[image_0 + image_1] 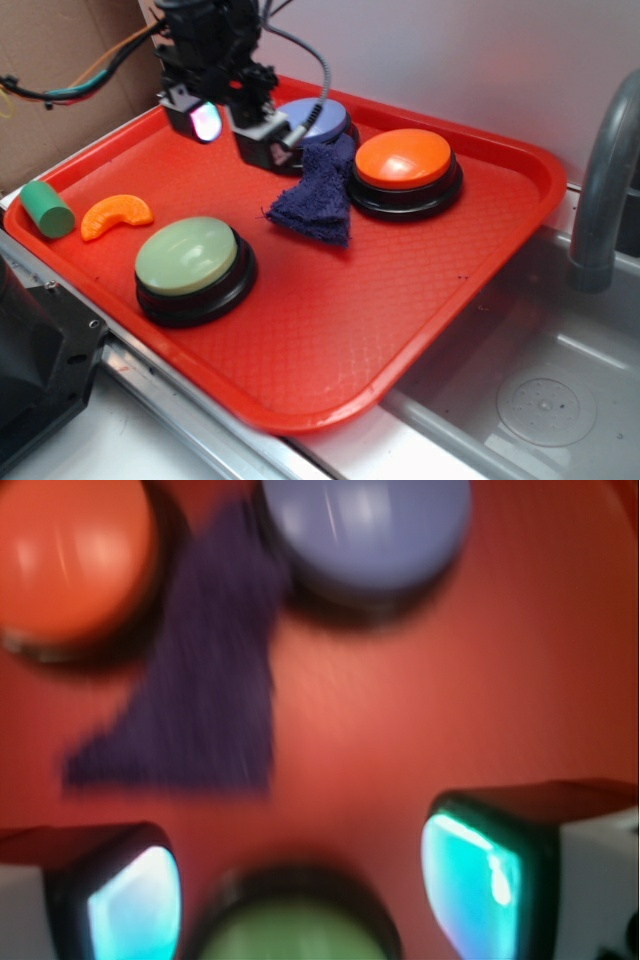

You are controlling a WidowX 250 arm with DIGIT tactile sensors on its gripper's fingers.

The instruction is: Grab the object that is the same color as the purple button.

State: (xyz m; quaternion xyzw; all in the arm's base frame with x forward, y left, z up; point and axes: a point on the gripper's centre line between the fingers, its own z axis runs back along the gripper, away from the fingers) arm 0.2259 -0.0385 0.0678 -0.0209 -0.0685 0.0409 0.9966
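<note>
Gripper (300,880) spread wide and empty, lower frame; cloth (315,195) at tray (480,260) centre, wedged between purple button (320,118) and orange button (405,160): descent risks pressing either.

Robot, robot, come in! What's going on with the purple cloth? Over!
Gripper open, empty, above the red tray. Dark purple cloth lies untouched between purple button and orange button, its top edge bunched against them. Buttons crowd the cloth.

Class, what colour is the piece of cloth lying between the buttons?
Dark navy-purple; the cloth shows best in the exterior view.
</note>
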